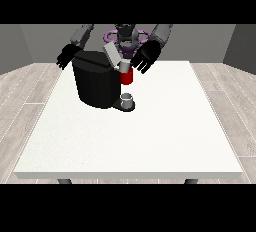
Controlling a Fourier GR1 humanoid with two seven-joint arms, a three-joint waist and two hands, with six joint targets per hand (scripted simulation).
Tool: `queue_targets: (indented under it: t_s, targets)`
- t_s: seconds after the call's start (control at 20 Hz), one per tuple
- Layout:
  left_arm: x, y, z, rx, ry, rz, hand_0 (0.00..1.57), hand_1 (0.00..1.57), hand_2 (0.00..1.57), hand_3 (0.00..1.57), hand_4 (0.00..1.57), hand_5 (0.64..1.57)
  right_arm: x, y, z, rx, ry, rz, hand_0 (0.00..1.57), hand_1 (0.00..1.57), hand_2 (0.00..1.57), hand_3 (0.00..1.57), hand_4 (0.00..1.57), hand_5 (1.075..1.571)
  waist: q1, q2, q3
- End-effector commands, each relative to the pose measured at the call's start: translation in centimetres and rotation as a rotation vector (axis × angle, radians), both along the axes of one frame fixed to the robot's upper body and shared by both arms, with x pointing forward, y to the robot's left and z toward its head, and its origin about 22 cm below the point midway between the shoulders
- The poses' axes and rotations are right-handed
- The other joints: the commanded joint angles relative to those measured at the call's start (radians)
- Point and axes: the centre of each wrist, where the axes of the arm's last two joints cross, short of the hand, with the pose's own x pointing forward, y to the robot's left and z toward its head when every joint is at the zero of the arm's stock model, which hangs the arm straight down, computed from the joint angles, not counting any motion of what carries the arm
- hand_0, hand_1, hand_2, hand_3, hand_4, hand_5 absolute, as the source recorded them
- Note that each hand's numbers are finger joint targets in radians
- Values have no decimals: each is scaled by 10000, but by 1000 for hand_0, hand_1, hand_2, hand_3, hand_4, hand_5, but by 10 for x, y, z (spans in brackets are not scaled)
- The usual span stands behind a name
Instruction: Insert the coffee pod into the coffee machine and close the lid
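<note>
**At the coffee machine: lid's up, and that's your risk**

Right beside the coffee machine (97, 83), on its camera-right side, the hand at the view's right (145, 57) is hovering with its fingers spread wide, holding nothing. The lid (112, 55) is sticking up tilted on top of the machine, just beside that hand. A red thing at the machine (126, 77) is sitting below the hand, and a grey thing (128, 98) is resting at the machine's base in front; can't say it's the pod, so honestly I'm not seeing the pod anywhere for sure. The hand at the view's left (65, 56) is hanging behind the machine's far corner, looking relaxed and empty. If you're swinging at the lid from this angle, you're probably risking shoving the whole machine sideways or clipping the lid's edge instead of pressing it down.
</note>
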Motion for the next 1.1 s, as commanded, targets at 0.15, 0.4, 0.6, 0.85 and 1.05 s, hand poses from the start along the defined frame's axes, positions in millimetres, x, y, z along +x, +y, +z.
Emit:
queue_targets:
  t_s: [0.15,0.4,0.6,0.85,1.05]
  targets:
    - [-1,11,21,1093,-176,-247,0,0,378,112,0,1571,9,14,14,39,-581,227,0,0,0,0,458,1571,-252,597,-5]
    - [-1,-2,-10,1277,764,-554,0,0,0,0,0,1571,4,3,-2,-98,309,-106,0,0,0,0,447,1571,188,-221,-5]
    - [-2,1,-20,1300,495,-460,0,0,0,0,0,1571,9,8,15,-11,440,-206,0,0,0,0,435,1571,196,-336,-9]
    - [-3,-7,-34,1345,1119,-673,0,0,0,0,0,1571,-6,3,-14,-185,848,-317,0,0,0,0,338,1571,357,-897,-7]
    - [-3,-18,-18,1264,768,-865,0,0,0,0,0,1571,-7,3,-35,110,791,-730,0,0,0,0,378,1571,779,-897,-3]
